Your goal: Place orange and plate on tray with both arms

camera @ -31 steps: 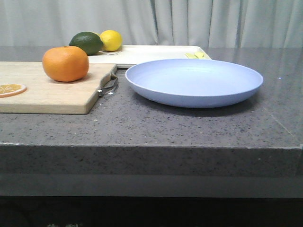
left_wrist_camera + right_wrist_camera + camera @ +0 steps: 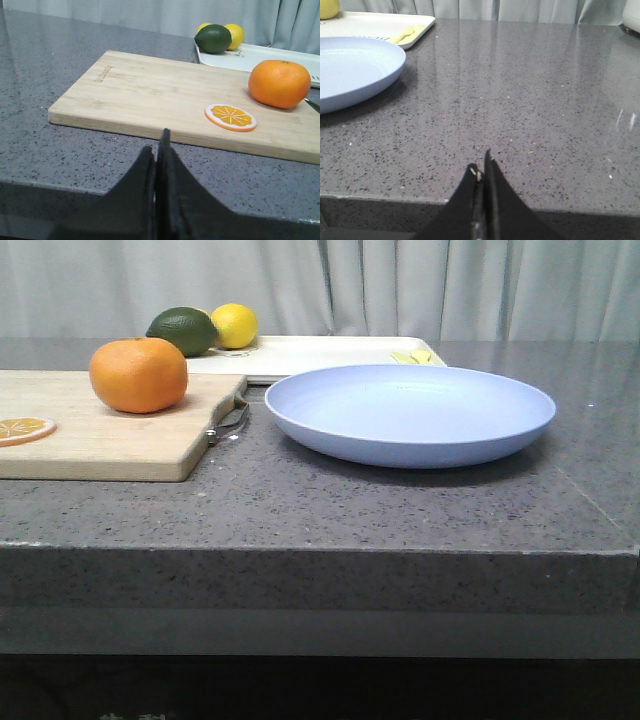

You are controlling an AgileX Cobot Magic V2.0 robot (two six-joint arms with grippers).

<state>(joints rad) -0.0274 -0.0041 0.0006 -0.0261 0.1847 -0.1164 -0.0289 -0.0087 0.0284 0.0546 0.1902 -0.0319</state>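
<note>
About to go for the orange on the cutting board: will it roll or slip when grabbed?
The orange is round but slightly flattened, so it probably sits steady until nudged. Its dimpled skin should give some grip. A push could roll it off the cutting board, which has no raised rim.

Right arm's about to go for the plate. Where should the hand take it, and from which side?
Take the plate by its rim on the right, the edge nearest the right hand. It is shallow with an upswept, overhanging rim, so one finger can likely slide under and one over. The opposite edge sits close to the cutting board.
</note>
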